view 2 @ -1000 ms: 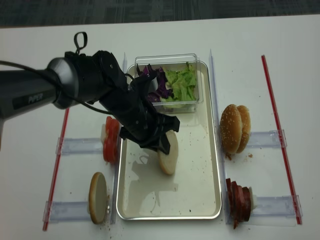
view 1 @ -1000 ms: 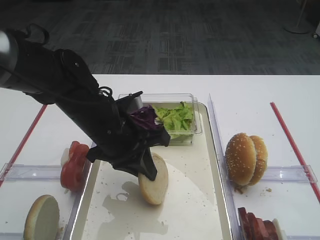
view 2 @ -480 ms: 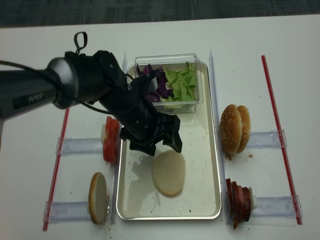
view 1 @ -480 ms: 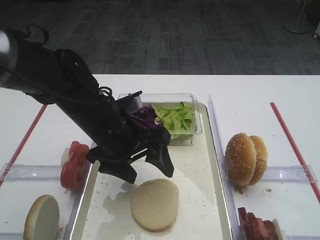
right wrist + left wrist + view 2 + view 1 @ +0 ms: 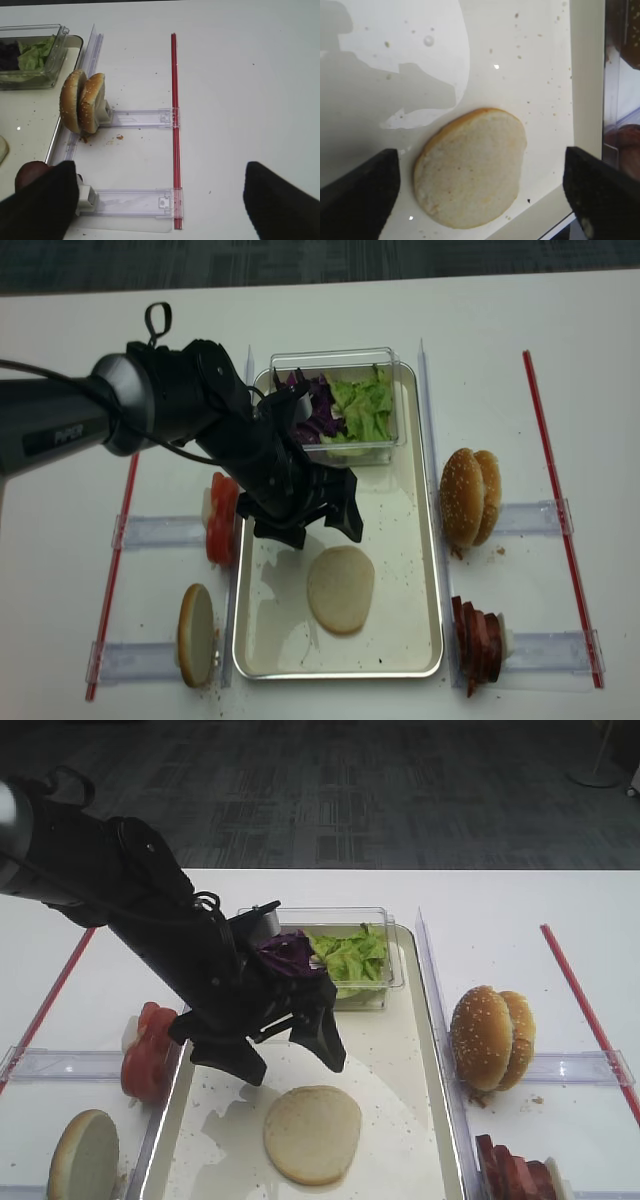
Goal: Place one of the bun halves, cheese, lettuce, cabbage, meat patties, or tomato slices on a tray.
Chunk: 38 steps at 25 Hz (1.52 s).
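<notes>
White tabletop, dark grey patterned carpet beyond, pale stand base far right corner

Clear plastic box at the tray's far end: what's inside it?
The clear box holds purple cabbage on the left and green lettuce on the right. Its floor is covered by them.

One high view looks from the near edge, slanting down across the tray toward the floor beyond. The realsense view looks almost straight down — both share the tray. The left wrist view hangs close over the bun half; the right wrist view covers the table's right side.
</notes>
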Each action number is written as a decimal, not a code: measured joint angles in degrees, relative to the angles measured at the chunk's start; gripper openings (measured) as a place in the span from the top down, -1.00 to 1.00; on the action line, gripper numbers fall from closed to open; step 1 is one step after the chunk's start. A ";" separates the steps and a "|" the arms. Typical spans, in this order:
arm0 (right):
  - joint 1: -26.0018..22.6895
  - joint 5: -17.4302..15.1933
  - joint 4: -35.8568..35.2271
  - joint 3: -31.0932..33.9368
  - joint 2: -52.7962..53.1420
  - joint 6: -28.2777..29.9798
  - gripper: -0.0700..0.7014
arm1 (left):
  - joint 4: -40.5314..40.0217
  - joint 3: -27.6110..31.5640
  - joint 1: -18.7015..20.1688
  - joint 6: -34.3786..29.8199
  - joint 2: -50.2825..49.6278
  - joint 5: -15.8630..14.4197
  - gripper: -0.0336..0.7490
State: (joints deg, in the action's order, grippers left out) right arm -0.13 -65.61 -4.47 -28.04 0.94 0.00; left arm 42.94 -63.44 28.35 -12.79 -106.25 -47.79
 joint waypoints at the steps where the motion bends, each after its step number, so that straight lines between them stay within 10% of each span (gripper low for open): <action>1: 0.00 0.00 0.00 0.00 0.00 0.00 -0.94 | -0.14 -0.03 0.00 0.00 0.00 0.00 -0.64; 26: 0.00 0.00 0.00 0.00 0.00 0.00 -0.94 | -3.68 -6.18 -0.09 7.68 15.04 -7.03 -0.64; 38: 0.00 0.00 0.00 0.00 0.00 0.00 -0.94 | -23.36 -6.53 -0.09 18.44 15.60 -12.15 -0.64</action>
State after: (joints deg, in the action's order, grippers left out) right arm -0.13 -65.61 -4.47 -28.04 0.94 0.00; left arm 19.58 -69.97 28.26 5.65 -90.66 -59.94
